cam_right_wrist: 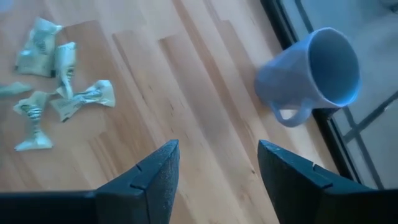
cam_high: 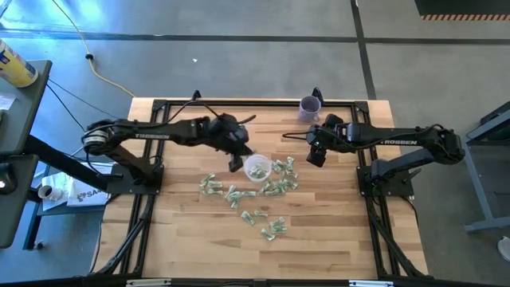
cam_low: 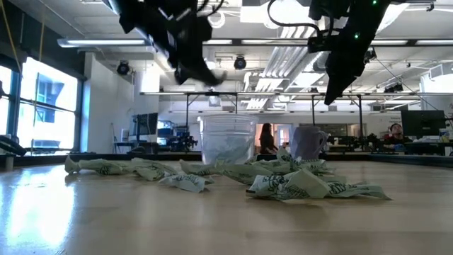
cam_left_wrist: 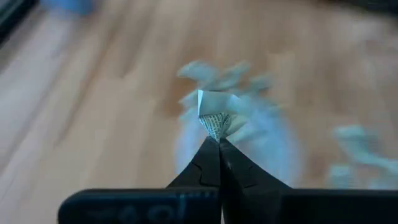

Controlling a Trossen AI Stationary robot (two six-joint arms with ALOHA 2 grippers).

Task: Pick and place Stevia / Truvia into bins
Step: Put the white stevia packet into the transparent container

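Observation:
Several green-and-white packets lie scattered on the wooden table around the translucent round cup, which stands upright; the cup also shows in the low view. My left gripper hangs above the table just left of the cup, shut on one packet. My right gripper is open and empty, raised above the table to the right of the packets, near the purple mug. My left gripper pinches one end of a crumpled packet between its two fingertips. The packet sticks out beyond the fingertips, lifted clear of the table, over the cup's blurred rim.
The purple mug stands at the table's far edge. A black frame runs around the table's left, far and right sides. Bare wood lies toward the near edge. People show far off in the room behind.

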